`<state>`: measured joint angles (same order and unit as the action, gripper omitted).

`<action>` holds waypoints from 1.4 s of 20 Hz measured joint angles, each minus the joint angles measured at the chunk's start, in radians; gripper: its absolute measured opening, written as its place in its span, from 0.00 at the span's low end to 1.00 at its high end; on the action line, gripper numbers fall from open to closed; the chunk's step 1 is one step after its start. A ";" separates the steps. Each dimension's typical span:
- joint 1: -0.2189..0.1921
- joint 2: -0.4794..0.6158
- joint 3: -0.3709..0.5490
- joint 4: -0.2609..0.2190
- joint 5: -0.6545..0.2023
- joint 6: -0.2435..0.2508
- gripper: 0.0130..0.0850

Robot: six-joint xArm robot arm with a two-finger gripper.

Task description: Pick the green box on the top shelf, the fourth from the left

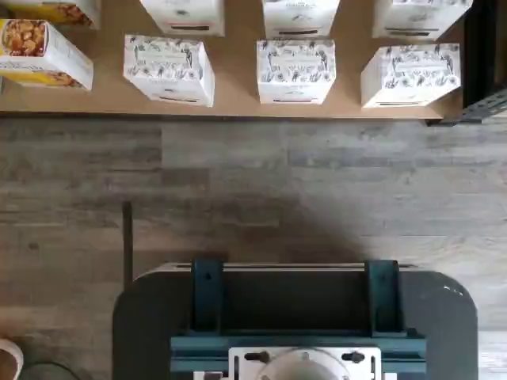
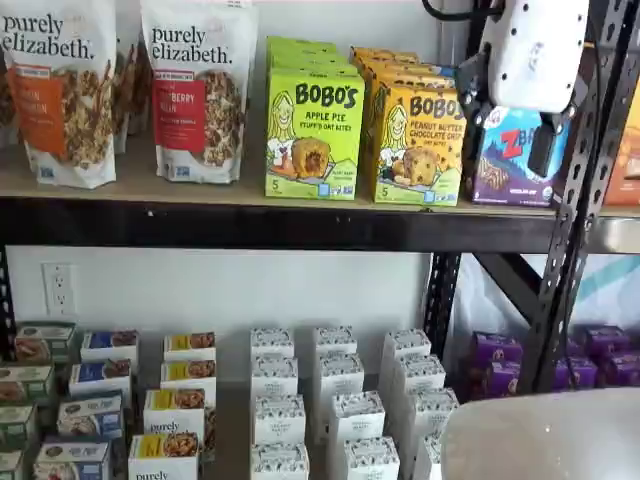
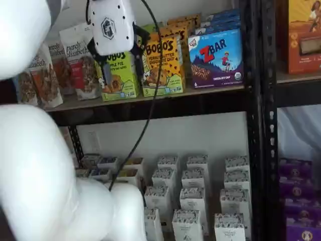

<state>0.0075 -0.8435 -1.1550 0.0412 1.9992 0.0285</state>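
White arm casing fills my near view in a shelf view, and past it my hand (image 3: 119, 52) hangs in front of the top shelf (image 2: 250, 225), fingers spread and holding nothing. I judge this the approach, not yet a grasp. Next I must line up with the yellow box, which stands upright just beside the green box, and reach in. Below, white cartons (image 2: 335, 415) sit on a lower shelf; grey wood floor (image 1: 253, 190) lies underneath.
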 joint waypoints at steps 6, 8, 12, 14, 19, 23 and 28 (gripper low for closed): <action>-0.084 -0.055 0.051 0.099 -0.091 -0.052 1.00; -0.079 -0.056 0.051 0.097 -0.093 -0.048 1.00; -0.060 -0.060 0.054 0.092 -0.115 -0.033 1.00; -0.041 -0.058 0.055 0.093 -0.132 -0.016 1.00; 0.030 -0.037 0.051 0.088 -0.173 0.048 1.00; 0.125 -0.015 0.048 0.049 -0.230 0.124 1.00; 0.235 0.032 0.030 -0.001 -0.306 0.220 1.00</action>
<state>0.2428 -0.8114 -1.1249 0.0397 1.6930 0.2485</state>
